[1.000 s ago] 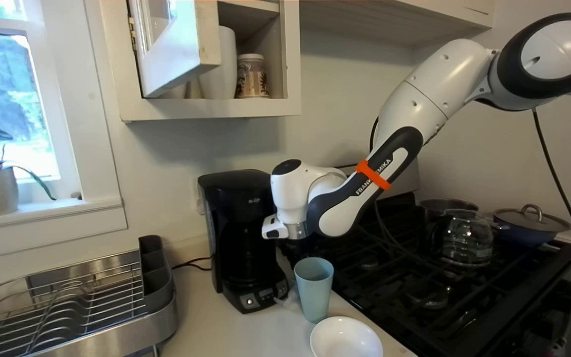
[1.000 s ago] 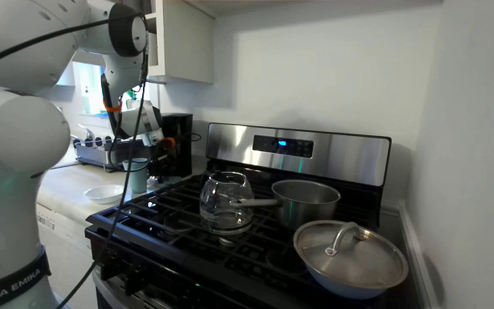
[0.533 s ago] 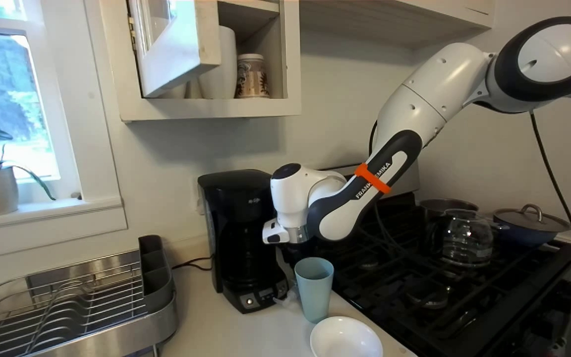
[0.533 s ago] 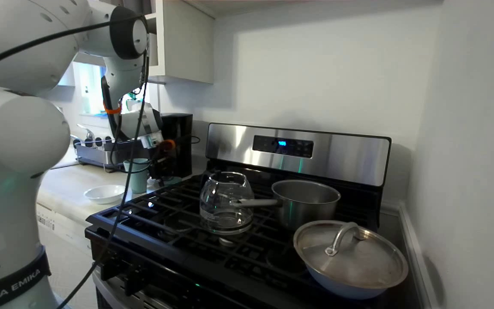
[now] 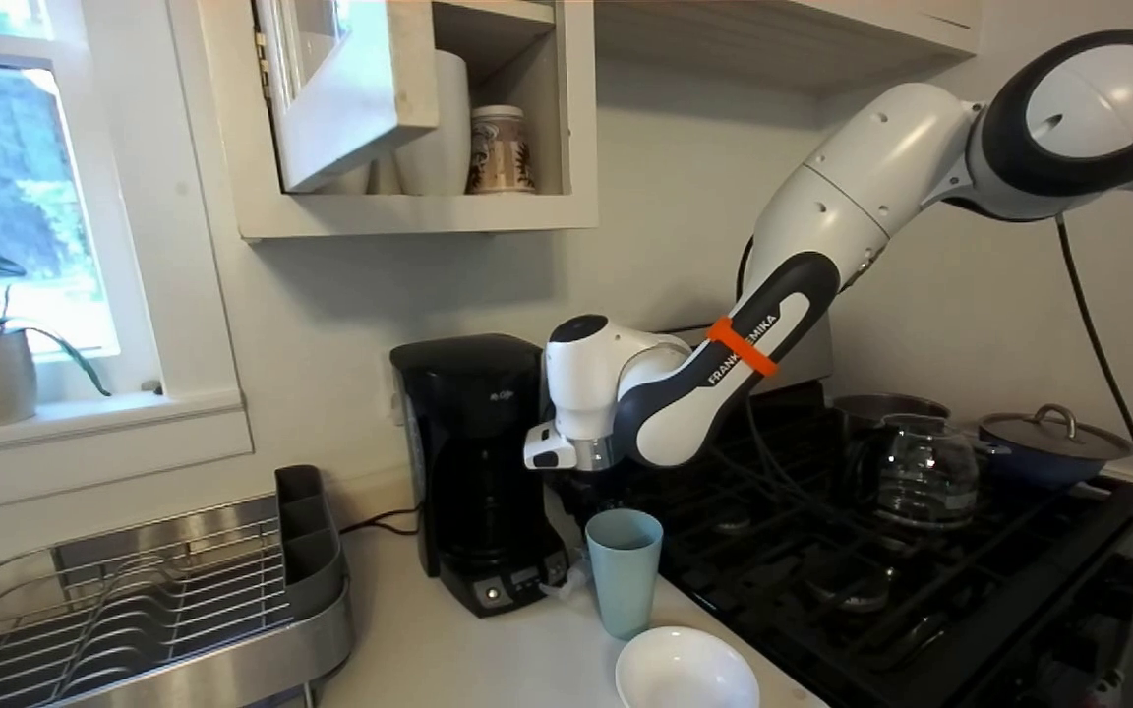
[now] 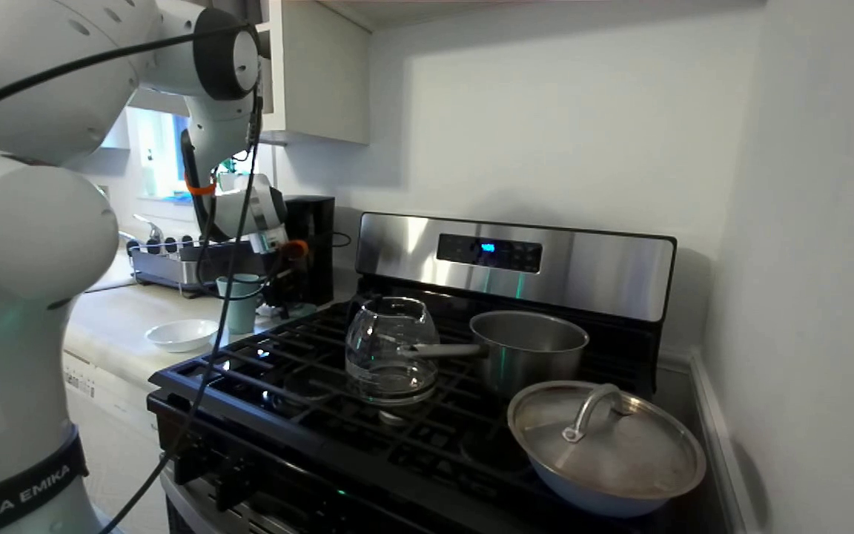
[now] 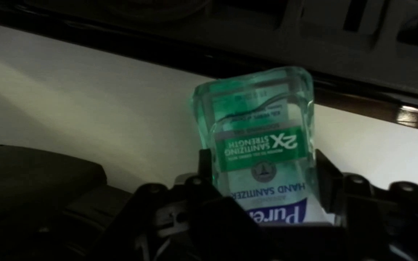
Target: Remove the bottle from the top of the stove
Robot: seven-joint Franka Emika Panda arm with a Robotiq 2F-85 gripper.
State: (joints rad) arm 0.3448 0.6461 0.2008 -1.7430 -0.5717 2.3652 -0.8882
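Green and see-through, the bottle is pinched between the two sides of the gripper; in the wrist view the stove lies toward twelve o'clock, pale counter toward nine.

Robot arm, white and black, raised at the elbow; in an exterior view the forearm slopes obliquely downward to a sharply bent wrist, whose last segment stands nearly upright. In the wrist view, the pincer is clamped: its two black fingers stand apart, pressing from opposite sides on what they hold.
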